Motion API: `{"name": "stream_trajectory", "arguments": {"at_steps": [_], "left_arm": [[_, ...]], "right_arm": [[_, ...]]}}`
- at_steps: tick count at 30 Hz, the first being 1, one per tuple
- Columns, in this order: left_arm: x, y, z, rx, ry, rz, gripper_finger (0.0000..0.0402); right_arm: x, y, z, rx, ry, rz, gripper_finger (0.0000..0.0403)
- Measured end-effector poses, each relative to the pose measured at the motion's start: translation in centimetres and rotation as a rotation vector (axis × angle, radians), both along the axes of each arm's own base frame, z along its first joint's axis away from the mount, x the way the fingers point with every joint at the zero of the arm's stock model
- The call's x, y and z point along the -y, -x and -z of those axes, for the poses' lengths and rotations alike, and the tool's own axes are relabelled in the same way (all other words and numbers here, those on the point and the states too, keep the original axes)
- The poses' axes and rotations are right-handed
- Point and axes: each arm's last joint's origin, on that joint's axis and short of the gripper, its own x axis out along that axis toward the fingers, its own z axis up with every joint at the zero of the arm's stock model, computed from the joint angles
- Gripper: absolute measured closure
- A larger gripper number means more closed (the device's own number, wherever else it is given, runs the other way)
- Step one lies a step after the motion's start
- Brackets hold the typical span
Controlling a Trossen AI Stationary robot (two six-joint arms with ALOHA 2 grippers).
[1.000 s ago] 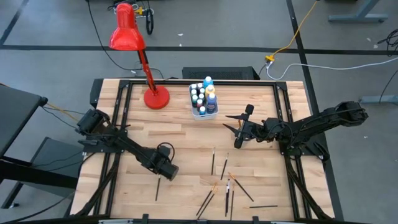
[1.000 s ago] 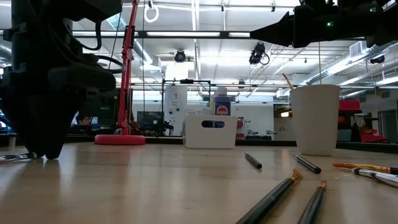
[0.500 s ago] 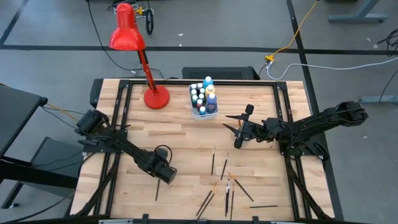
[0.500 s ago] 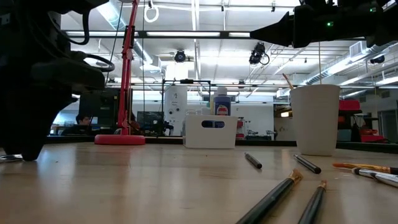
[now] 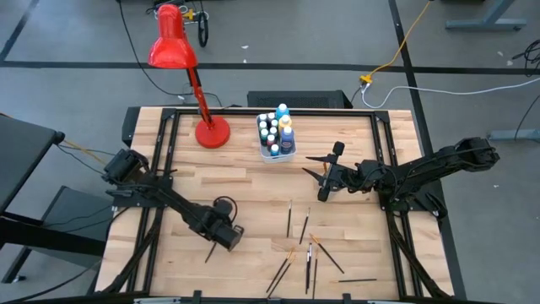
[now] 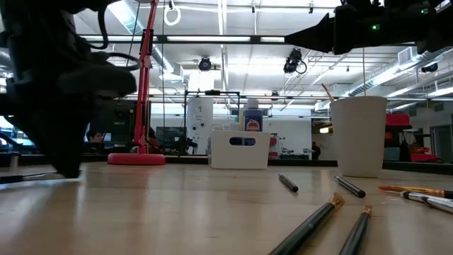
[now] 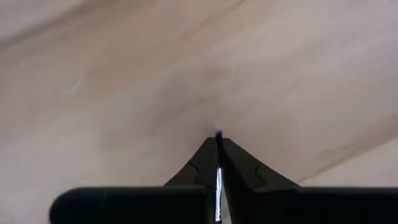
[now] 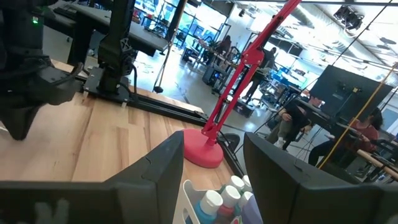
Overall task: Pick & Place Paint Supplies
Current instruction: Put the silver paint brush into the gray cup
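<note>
A thin dark paintbrush (image 5: pixel 209 252) lies at the table's near left, with my left gripper (image 5: pixel 226 238) shut on its far end. In the low view that arm is the dark mass on the left (image 6: pixel 64 106). Several more paintbrushes (image 5: pixel 304 245) lie loose near the front middle. White-capped paint bottles (image 5: pixel 274 131) stand in a white tub (image 5: pixel 288 152) at the far middle. My right gripper (image 5: pixel 325 176) hovers open to the right of the tub, holding nothing; its wrist view looks past the fingers (image 8: pixel 158 168) at the bottles (image 8: pixel 214 202). My left gripper pinches the dark paintbrush between its two fingers near the brush's far end (image 5: pixel 218 245). The fingers come from above, slanting down. A thin line of the shaft (image 7: pixel 218 168) shows between the shut fingertips. The handle sticks out toward the near left; whether it is lifted clear I cannot tell.
A red desk lamp stands with its base (image 5: pixel 211 133) at the far left of the tub. A white cup (image 6: pixel 359 134) shows on the right in the low view. Black rails (image 5: pixel 160 169) frame the table's sides. People show in the room behind (image 8: pixel 367 124).
My left gripper has shut on the dark paintbrush at the table's near left, shifting a little over it. The brush has swung slightly, its near end now pointing more toward the table's left edge.
</note>
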Motion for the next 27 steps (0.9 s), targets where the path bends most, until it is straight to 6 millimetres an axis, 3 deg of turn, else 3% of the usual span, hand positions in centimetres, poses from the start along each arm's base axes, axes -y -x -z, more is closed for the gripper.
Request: {"name": "stream_trajectory", "arguments": {"at_steps": [3, 6, 14, 21, 27], "left_arm": [[-0.1, -0.7, -0.7, 0.042, -0.051, 0.029, 0.0394], [-0.6, -1.9, -2.6, 0.132, -0.128, 0.073, 0.0392], [-5.1, -5.2, -10.6, 0.382, -0.568, 0.203, 0.0393], [-8.6, -9.4, -15.7, 0.747, -0.743, 0.469, 0.0395], [-11.3, -11.1, -17.5, 0.971, -0.862, 0.641, 0.0392]], "right_arm": [[0.0, 0.0, 0.0, 0.0, 0.0, 0.0, 0.0234], [0.0, 0.0, 0.0, 0.001, -0.002, 0.0, 0.0234], [0.0, 0.1, -0.3, 0.031, -0.005, 0.015, 0.0234], [-1.2, 1.7, -1.3, 0.013, 0.041, 0.349, 0.0234], [-2.0, 3.3, -1.6, -0.041, 0.026, 0.679, 0.0234]]}}
